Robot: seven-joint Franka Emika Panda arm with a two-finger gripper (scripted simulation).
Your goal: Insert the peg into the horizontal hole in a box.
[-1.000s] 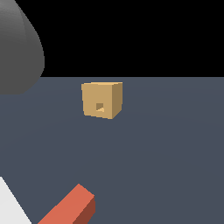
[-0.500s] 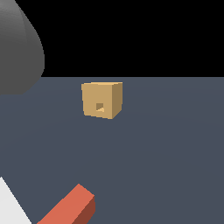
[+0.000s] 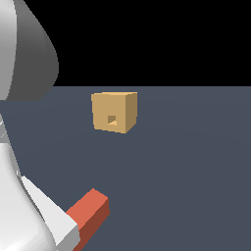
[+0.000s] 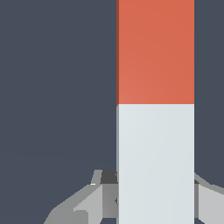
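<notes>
Centrally, a matte tan box, a plain cube, is seen on a flat slate-grey floor; a small square hole is cut in its near face. Well apart from the box, a square-sectioned peg, half red-orange, half white, is clamped between the grey fingers of the gripper, its white end cut off.

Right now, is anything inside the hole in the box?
No. The hole in the box shows only tan inner walls; its depth is hidden. The peg lies apart, near the exterior view's lower left.
</notes>
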